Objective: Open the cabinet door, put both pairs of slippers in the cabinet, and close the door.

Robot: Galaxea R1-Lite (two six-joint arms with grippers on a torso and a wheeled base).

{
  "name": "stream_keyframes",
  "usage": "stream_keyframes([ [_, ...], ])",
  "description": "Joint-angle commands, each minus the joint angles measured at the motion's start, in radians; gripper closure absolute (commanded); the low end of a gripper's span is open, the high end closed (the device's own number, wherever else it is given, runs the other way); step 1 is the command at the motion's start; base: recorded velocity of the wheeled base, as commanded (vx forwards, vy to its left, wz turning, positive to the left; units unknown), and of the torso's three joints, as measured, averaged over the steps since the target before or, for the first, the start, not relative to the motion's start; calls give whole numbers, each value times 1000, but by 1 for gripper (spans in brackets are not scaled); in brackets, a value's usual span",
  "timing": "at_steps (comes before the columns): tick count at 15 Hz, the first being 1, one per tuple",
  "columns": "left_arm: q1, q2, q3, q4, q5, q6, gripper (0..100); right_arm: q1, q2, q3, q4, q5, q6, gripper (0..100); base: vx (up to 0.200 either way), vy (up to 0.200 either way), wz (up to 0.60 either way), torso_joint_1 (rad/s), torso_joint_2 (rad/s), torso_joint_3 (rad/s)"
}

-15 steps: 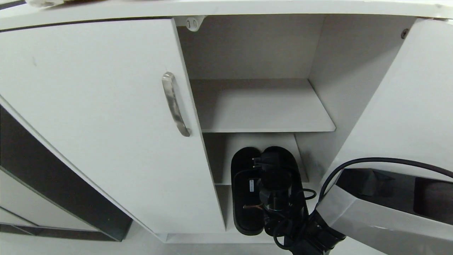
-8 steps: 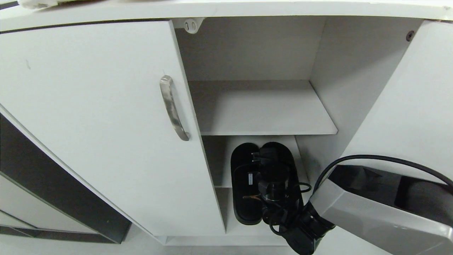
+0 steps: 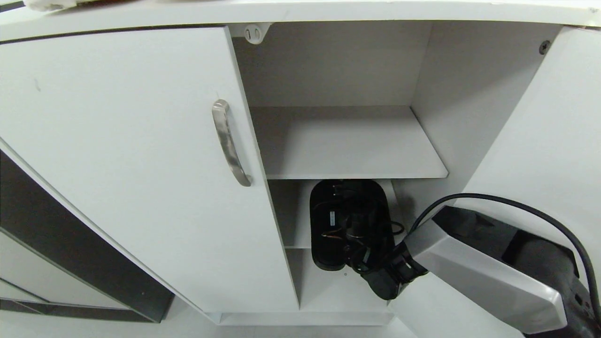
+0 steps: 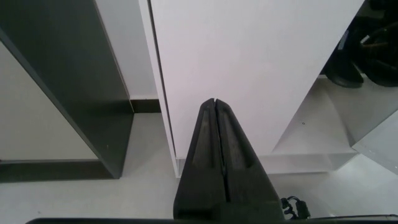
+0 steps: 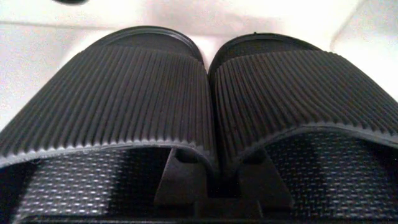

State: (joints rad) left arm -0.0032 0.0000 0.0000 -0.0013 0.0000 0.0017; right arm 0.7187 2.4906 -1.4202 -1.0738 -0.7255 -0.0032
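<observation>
In the head view, the white cabinet [image 3: 328, 11] fills the frame. Its left door [image 3: 117, 155] is shut, with a curved metal handle [image 3: 230, 141] near its right edge. The right door [image 3: 544, 141] stands swung open at the right of the frame. Behind the open half, a bare white shelf [image 3: 347, 145] crosses the centre.

Below that shelf, in the lower centre, a pair of black slippers [image 3: 328, 220] lies side by side in the bottom compartment, toes toward the back wall and partly tucked under the shelf. Whether the soles rest on the bottom board [image 3: 328, 286] I cannot tell.

The right arm comes in from the lower right corner, and the right gripper [image 3: 361, 234] is at the slippers. In the right wrist view, its fingers [image 5: 183, 183] sit under the ribbed straps, clamped on the two inner edges where the slippers [image 5: 124, 93] meet.

The left gripper [image 4: 214, 109] hangs in front of the shut door [image 4: 249, 56], low near the floor [image 4: 143, 162]. Its fingers are pressed together with nothing between them.
</observation>
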Motion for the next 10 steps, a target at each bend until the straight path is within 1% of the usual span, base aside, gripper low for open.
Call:
stream_keyframes([
  [1, 0, 2, 0, 0, 0, 0, 100, -4, 4, -91, 57, 0, 0, 100, 0, 0, 0, 0, 0, 0],
  [4, 0, 2, 0, 0, 0, 0, 100, -18, 31, -180, 127, 0, 2, 100, 0, 0, 0, 0, 0, 0],
  [10, 0, 2, 0, 0, 0, 1, 100, -28, 70, -221, 140, 0, 2, 100, 0, 0, 0, 0, 0, 0],
])
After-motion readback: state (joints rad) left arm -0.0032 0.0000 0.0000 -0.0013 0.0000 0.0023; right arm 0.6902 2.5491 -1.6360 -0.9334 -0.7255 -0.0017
